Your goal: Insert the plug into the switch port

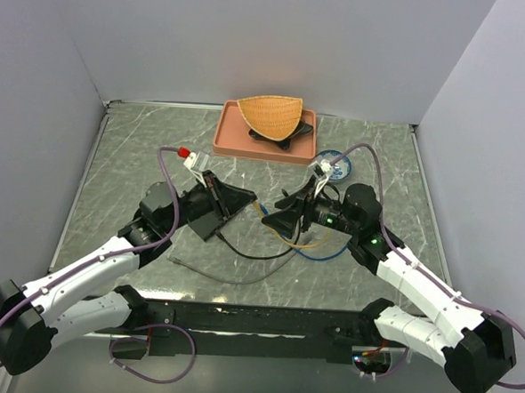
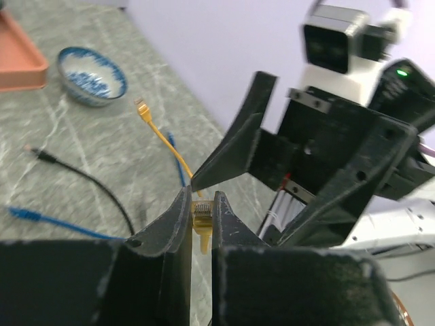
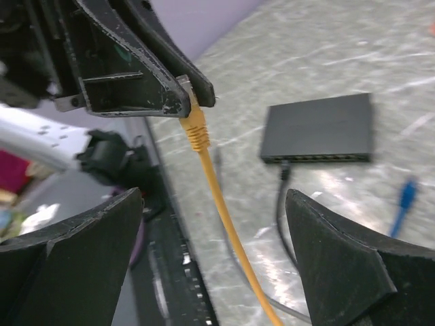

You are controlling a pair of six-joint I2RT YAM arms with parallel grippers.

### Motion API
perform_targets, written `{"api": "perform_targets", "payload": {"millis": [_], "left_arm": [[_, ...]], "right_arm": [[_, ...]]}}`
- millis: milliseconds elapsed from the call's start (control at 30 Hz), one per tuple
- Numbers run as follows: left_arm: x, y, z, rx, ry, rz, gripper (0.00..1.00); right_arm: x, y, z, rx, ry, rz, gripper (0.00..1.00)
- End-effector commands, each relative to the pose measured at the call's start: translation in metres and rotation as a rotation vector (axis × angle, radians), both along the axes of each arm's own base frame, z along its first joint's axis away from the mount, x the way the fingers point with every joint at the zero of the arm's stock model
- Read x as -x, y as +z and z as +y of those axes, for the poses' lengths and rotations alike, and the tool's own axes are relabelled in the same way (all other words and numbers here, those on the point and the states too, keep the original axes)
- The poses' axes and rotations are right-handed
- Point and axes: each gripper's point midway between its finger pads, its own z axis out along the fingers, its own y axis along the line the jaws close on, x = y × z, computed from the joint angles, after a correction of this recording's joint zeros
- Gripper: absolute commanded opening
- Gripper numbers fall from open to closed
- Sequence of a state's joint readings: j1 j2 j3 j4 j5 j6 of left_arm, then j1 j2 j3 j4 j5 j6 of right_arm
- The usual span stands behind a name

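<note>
My left gripper [image 1: 250, 201] is shut on a yellow plug [image 2: 202, 219], held above the table; the plug also shows in the right wrist view [image 3: 194, 119]. Its yellow cable [image 3: 224, 210] hangs down between the wide-open fingers of my right gripper [image 1: 270, 217], which faces the left gripper closely and holds nothing. The switch [image 3: 319, 128], a flat black box, lies on the table with its row of sockets along one long side and a black cable [image 3: 282, 176] plugged in. In the top view the switch [image 1: 205, 224] lies partly under the left gripper.
A blue-and-white bowl [image 2: 92, 75] and a pink tray [image 1: 266, 133] with a wicker basket [image 1: 269, 114] stand at the back. Loose blue cable [image 2: 41, 219], a black cable end [image 2: 39, 155] and the yellow cable's far end [image 2: 142, 109] lie on the marble table.
</note>
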State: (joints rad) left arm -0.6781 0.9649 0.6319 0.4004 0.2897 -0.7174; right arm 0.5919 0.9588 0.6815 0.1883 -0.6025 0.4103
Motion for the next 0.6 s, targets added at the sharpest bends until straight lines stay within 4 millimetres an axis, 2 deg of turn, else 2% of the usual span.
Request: {"api": "perform_targets", "payload": {"millis": [0, 167, 233, 333, 567], "left_arm": [[0.025, 0.04, -0.005, 0.087, -0.123, -0.18, 0.01], [0.037, 0.05, -0.003, 0.131, -0.162, -0.232, 0.01], [0.038, 0.052, -0.002, 0.131, -0.162, -0.236, 0.01], [0.039, 0.053, -0.003, 0.13, -0.168, -0.239, 0.01], [0.039, 0.052, -0.004, 0.117, -0.175, -0.237, 0.01]], "right_arm": [[0.014, 0.028, 0.011, -0.114, 0.122, -0.028, 0.89], [0.016, 0.033, 0.017, -0.162, 0.159, -0.021, 0.85], [0.018, 0.034, 0.018, -0.172, 0.174, -0.01, 0.81], [0.018, 0.035, 0.021, -0.186, 0.192, 0.003, 0.69], [0.02, 0.041, 0.025, -0.221, 0.221, 0.002, 0.62]]}}
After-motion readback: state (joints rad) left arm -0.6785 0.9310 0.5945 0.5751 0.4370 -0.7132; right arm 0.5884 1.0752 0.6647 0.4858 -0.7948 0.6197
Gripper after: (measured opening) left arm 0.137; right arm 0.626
